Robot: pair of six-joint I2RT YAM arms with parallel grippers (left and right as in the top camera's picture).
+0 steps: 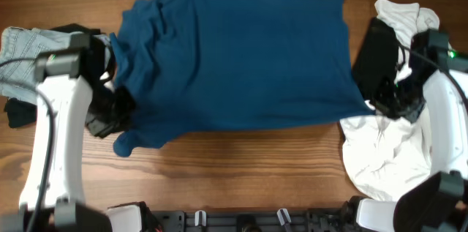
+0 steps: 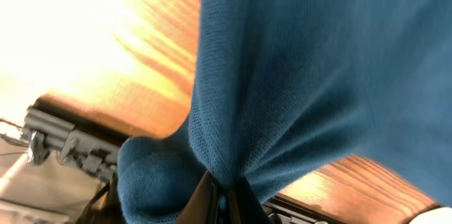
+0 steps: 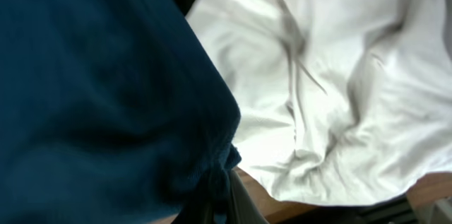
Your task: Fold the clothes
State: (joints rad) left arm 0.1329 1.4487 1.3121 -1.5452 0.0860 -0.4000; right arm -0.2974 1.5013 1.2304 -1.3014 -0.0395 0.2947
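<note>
The shirt (image 1: pixel 234 56) is spread across the middle of the table (image 1: pixel 234 177), smooth over its right half and bunched into folds along its left side. Its near left corner is clamped in the left gripper (image 1: pixel 117 115). In the left wrist view the blue knit (image 2: pixel 304 75) is seen gathered to a tight pinch between the closed fingers (image 2: pixel 201 203), with creases fanning out from that point. The near right corner is held in the right gripper (image 1: pixel 380 104). In the right wrist view a tuck of the blue cloth (image 3: pixel 92 90) is seen drawn in between the fingers (image 3: pixel 244 199), which are closed upon it. A white garment (image 1: pixel 384 155) is heaped just beside that corner at the near right of the table, and it fills about the right half of the right wrist view (image 3: pixel 339 83). A black garment (image 1: pixel 376 53) is laid against the shirt's right edge, with a second white piece (image 1: pixel 406 14) beyond it. Jeans (image 1: pixel 22 49) are crumpled at the far left edge, partly hidden by the left arm, and a dark cloth (image 1: pixel 20 111) is seen just in front of them.
</note>
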